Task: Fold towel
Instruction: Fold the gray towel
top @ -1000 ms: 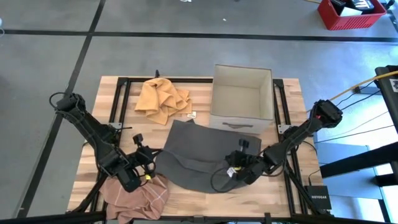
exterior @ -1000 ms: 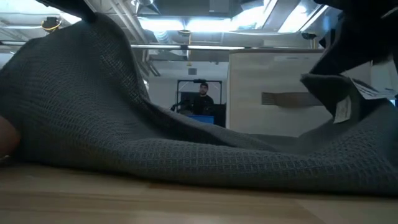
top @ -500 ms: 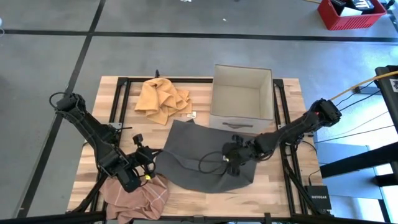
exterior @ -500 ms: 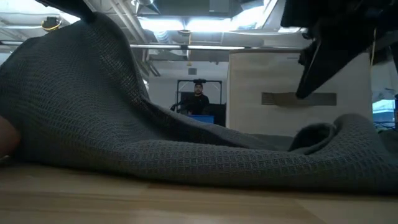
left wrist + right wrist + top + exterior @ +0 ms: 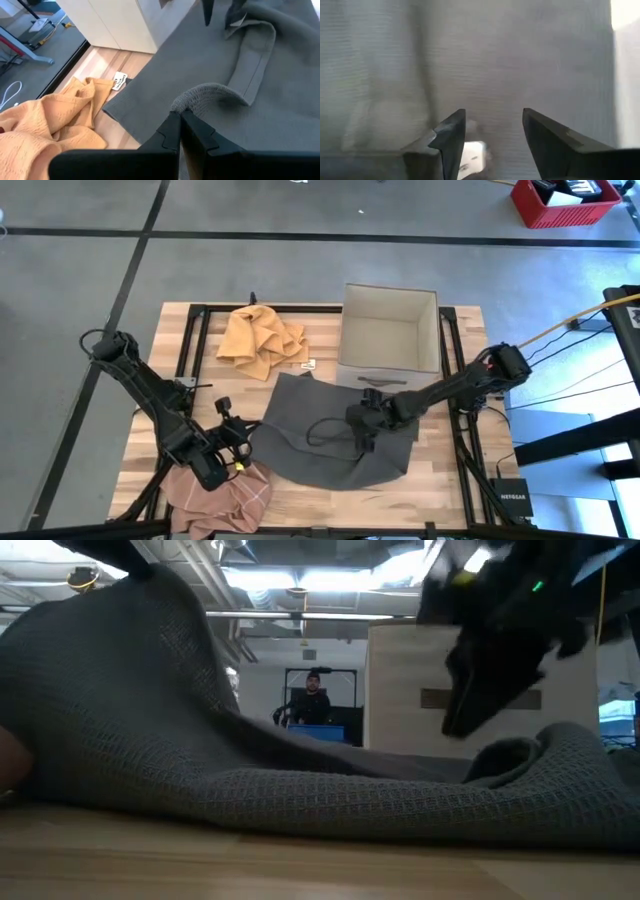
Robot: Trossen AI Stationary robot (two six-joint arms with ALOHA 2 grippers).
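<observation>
The grey towel (image 5: 330,435) lies spread in the middle of the table, its left side raised. My left gripper (image 5: 243,450) is shut on that raised side. My right gripper (image 5: 360,442) hangs open over the towel's middle (image 5: 495,60), pointing steeply down, with nothing between its fingers. In the left wrist view a strip of the towel's edge (image 5: 257,60) lies folded over onto the towel. In the low view the towel climbs to a peak at the upper left (image 5: 150,590) and lies flat on the wood at the right. My left gripper pinches a bunched-up hump of the towel's left side (image 5: 197,95) between its two shut fingers. The fingers slant down from the table's near left. The towel is lifted there and slopes down slack onto the table.
An open beige box (image 5: 390,340) stands at the far right, just behind the towel. A crumpled orange cloth (image 5: 262,340) lies at the far middle, and a pink checked cloth (image 5: 220,495) at the near left corner. A small white tag (image 5: 310,364) lies by the towel's far corner.
My right gripper has opened and let go of the towel's near right corner, which it held raised; that corner has dropped and lies folded over on the towel. The gripper has then gone toward the table's left and tipped further down over the towel's middle.
</observation>
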